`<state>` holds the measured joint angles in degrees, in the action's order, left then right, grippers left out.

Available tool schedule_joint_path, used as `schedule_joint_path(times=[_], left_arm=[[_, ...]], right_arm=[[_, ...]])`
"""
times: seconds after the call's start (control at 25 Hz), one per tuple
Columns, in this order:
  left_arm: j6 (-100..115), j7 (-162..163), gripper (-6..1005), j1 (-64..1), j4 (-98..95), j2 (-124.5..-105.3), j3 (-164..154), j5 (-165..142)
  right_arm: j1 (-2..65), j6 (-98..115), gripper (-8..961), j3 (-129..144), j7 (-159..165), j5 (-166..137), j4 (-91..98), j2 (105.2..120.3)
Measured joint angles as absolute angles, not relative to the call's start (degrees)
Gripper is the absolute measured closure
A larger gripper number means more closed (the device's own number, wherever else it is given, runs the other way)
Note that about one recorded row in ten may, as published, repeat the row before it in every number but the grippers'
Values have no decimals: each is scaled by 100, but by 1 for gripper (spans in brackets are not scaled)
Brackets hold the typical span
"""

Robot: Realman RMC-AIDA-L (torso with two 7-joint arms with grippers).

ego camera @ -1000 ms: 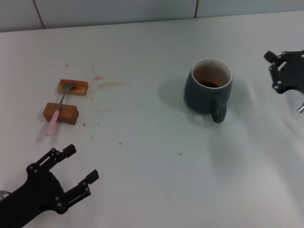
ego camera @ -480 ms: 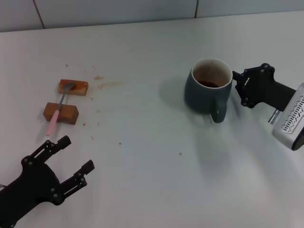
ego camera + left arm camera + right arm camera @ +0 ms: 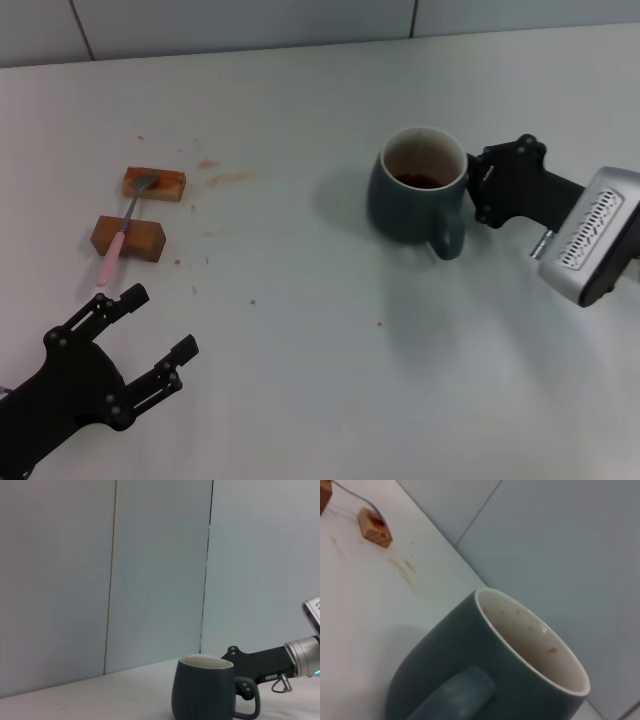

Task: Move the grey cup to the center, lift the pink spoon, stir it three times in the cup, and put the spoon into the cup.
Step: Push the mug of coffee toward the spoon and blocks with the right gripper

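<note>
Grey cup [image 3: 417, 196] upright right of table middle, right gripper [image 3: 478, 190] touching its right side; fingers: can't tell. Pink spoon [image 3: 121, 237] far left across two wooden blocks [image 3: 128, 238]. Left gripper [image 3: 148, 338] near-left, fingers apart, empty. Left wrist: cup [image 3: 204, 687], right gripper behind. Right wrist: cup [image 3: 470, 665] close.

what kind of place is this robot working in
Probably a lab or test bench, not a real kitchen: a bare white table against a plain panelled wall, holding only a grey cup and a pink spoon propped across two wooden blocks.
</note>
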<state>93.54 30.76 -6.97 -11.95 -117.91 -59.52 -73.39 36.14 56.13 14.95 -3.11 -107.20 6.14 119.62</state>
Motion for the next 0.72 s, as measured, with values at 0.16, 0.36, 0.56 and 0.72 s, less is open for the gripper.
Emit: schedule_joint_path(times=[0.16, 0.36, 0.56, 0.72], left_arm=[[9356, 3077, 223, -704, -1195, -11786, -5950, -7338], [9367, 3077, 224, -690, -1195, -11776, -5950, -7338], [9380, 3075, 225, -670, -1195, -11769, -5950, -7338], [9380, 3066, 226, -668, -1195, -11766, -5950, -7339]], right_arm=[[3792, 5474, 946, 1494, -312, -10717, 413, 11962], [3998, 5399, 946, 1497, -320, -10713, 178, 11962], [4155, 5380, 947, 1535, -330, -10713, -25, 11962], [4280, 5372, 947, 1549, -332, -10737, -156, 11961]])
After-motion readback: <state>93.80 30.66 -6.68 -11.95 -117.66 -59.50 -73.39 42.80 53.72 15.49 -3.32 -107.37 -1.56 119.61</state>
